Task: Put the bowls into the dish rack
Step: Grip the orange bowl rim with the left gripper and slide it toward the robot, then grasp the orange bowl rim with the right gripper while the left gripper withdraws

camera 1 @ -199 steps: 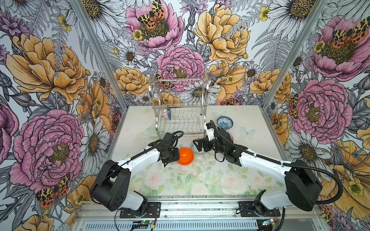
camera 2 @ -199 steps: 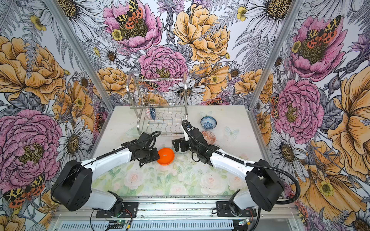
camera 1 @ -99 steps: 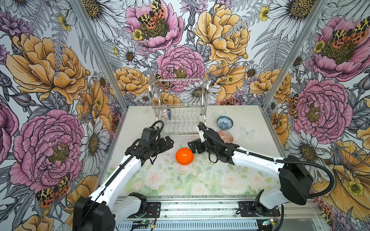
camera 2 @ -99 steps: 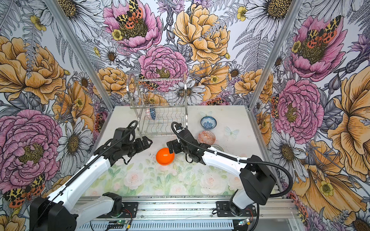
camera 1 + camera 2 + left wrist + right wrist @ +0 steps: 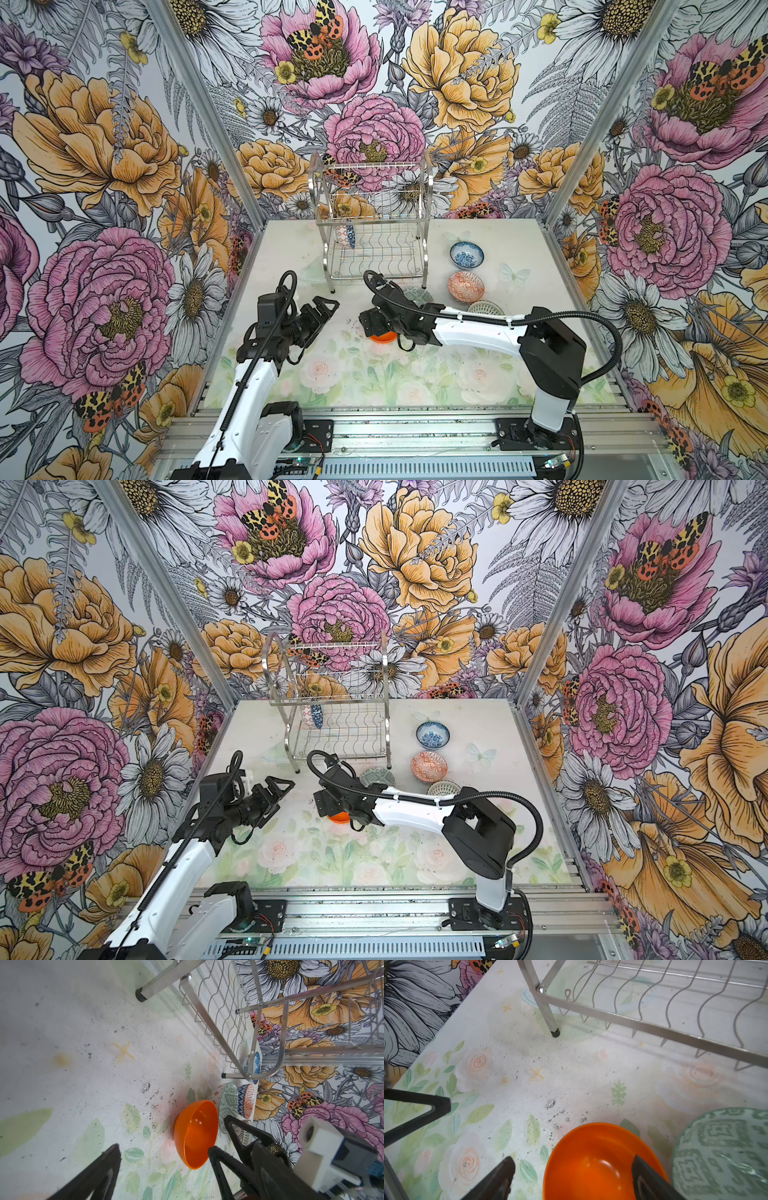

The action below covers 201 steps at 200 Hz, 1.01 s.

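Right wrist | orange bowl (image 5: 596,1167) below right gripper (image 5: 573,1160) (spread wide)

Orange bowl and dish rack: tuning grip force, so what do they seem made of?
Orange bowl: probably plastic or melamine, glossy; even colour, soft highlights inside. Dish rack: metal wire and bar, polished silver; bright reflective sheen.
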Available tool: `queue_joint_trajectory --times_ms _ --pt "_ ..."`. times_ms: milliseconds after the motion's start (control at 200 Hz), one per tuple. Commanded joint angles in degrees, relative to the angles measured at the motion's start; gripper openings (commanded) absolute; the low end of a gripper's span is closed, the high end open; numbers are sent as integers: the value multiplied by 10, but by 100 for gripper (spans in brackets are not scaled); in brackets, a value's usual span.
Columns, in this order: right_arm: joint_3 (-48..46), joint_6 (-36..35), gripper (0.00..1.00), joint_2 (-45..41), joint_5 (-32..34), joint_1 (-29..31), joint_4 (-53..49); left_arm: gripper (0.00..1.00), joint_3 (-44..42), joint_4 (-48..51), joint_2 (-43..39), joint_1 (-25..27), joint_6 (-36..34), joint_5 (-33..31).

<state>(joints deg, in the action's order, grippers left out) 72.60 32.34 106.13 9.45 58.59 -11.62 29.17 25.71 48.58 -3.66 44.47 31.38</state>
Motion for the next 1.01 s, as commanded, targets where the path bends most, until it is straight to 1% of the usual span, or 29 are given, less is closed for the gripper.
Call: queue_joint_trajectory --times_ms 0,70,175,230,415,540,625,691,896,1001 --pt "41 26 84 27 15 13 -22 99 -12 -46 -19 -12 22 50" --pt "56 31 80 44 19 19 -33 99 -16 -51 -23 -16 25 54" --pt "73 36 69 64 18 27 -46 99 -18 -56 -22 -20 26 61" --pt "85 33 66 76 19 31 -58 99 -19 -60 -21 -23 26 65" --pt "92 34 60 96 35 33 -70 99 -23 -73 -17 -42 29 81" --pt "100 33 56 111 40 34 -77 99 -25 -78 -12 -44 30 87" --pt "105 34 48 116 44 34 -80 99 -24 -78 -12 -44 30 87" --pt "109 34 45 121 45 34 -80 99 -25 -79 -12 -45 30 88" --pt "119 35 30 130 41 34 -87 99 -25 -80 -10 -46 29 91" --pt "120 32 18 125 36 34 -87 99 -26 -81 -10 -46 30 91"
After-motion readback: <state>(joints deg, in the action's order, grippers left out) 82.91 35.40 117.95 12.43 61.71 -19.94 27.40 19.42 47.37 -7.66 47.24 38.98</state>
